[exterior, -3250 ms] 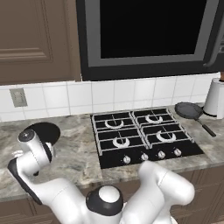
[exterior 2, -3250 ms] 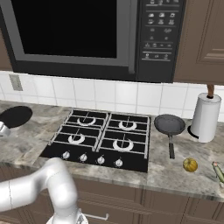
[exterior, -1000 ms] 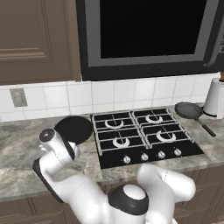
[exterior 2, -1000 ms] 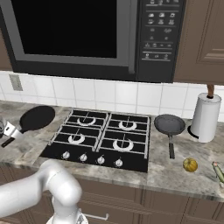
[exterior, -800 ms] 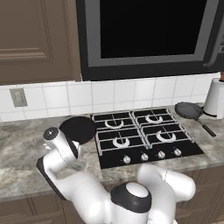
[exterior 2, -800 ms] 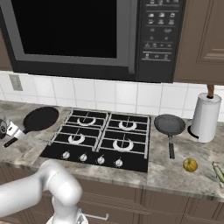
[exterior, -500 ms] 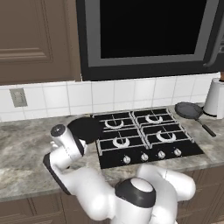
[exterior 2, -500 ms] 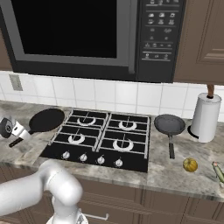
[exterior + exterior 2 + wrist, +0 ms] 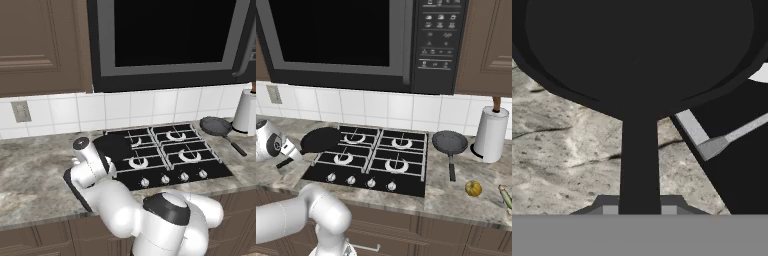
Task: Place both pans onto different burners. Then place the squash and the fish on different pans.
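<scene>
My arm bends low over the left part of the surface [image 9: 286,175], wrist turned toward the hob [image 9: 373,160]. My fingers [image 9: 640,209] are clamped on the long handle of the first pan [image 9: 321,140]; in the hand view the handle runs straight up between them into the dark bowl. That pan hangs at the hob's left edge, its bowl reaching toward the rear left burner [image 9: 355,137].

Moving right, I count four burners under the grates and a row of knobs along the hob's front. There are two pans in all: the second pan [image 9: 449,142] sits on the surface just right of the hob, handle pointing to the front. Right of it stands a paper towel roll [image 9: 490,133]. In front of those, a small round yellow-orange squash [image 9: 473,188] lies on the surface, and the fish [image 9: 505,195] lies at the far right edge, partly cut off.

The right base view shows the round squash and the fish; the left base view stops at the second pan [image 9: 216,126] and the roll. The hand view shows the hob's grey corner frame beneath my pan [image 9: 637,50].
</scene>
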